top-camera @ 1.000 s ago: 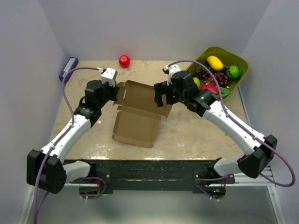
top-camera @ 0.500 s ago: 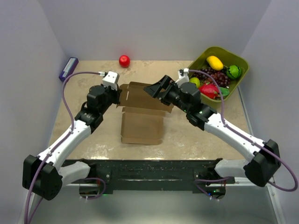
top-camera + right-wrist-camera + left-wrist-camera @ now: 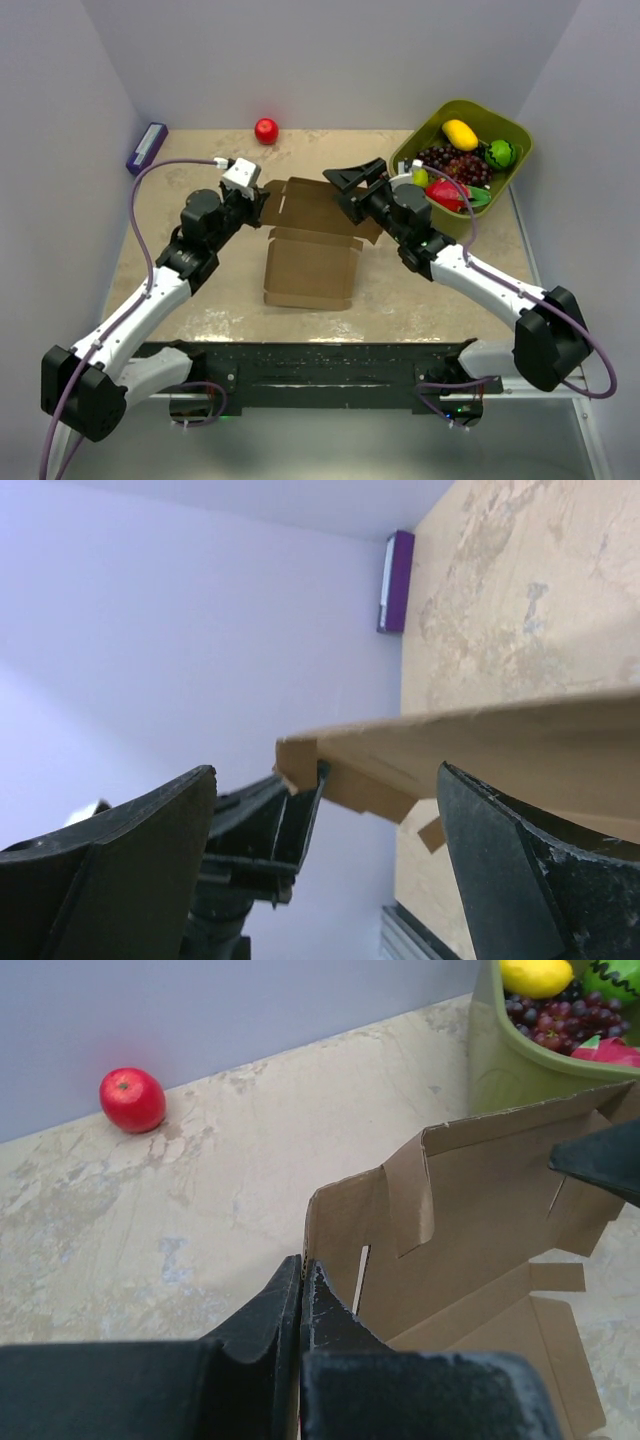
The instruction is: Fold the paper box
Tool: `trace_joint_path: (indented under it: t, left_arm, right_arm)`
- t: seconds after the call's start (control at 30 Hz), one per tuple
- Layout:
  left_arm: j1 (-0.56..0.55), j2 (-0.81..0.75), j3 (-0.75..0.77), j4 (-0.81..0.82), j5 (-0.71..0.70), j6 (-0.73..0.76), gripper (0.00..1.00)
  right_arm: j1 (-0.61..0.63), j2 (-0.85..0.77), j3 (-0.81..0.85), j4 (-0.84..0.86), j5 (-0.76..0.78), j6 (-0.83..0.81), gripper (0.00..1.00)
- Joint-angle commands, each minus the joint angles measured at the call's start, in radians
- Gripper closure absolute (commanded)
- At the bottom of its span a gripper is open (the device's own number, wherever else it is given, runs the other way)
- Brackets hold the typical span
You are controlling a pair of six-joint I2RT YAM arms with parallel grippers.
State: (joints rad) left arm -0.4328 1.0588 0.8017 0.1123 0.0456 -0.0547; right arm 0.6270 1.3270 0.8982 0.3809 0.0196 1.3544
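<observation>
Right gripper has swung up and back since a second ago, off the panel face. The box base also hangs squarer to the near edge now.

Plain brown thin-cardboard paper box: base panel hangs above the beige stone-look table, just below and nearer than both sets of fingers. Its rear panel is tilted up between them.

Left gripper is pinched tight on the rear panel's left edge, with cardboard running off to the right of its fingertips. Right fingers are spread wide with the panel's top edge passing between them; contact can't be confirmed.

Handling guess: very light and thin. Probably floppy across the big panels and stiff only along creases. Likely dents easily and slides on the table, with tear-prone tabs.

Best hold is probably a shallow, firm pinch on a panel edge close to a fold line, not on the notched tabs.

Green plastic fruit bin sits just behind the right fingers. Round red apple lies well beyond the left fingertips.
</observation>
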Motion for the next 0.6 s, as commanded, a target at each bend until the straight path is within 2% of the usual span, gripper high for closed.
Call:
trace_joint_path:
  t: [0.0,0.33,0.57]
  left_arm:
    - [-0.024,-0.063,-0.012,0.09,0.04,0.05,1.0]
    - [-0.052,-0.079,-0.025,0.107,0.167,0.142,1.0]
    - [-0.061,-0.091,-0.038,0.116,0.195,0.176,1.0]
  right_arm:
    - [-0.042,0.011,-0.054,0.134,0.013,0.135,0.06]
    - [-0.07,0.009,-0.143,0.191,0.055,0.219,0.11]
    - [-0.098,0.005,-0.186,0.208,0.068,0.23,0.25]
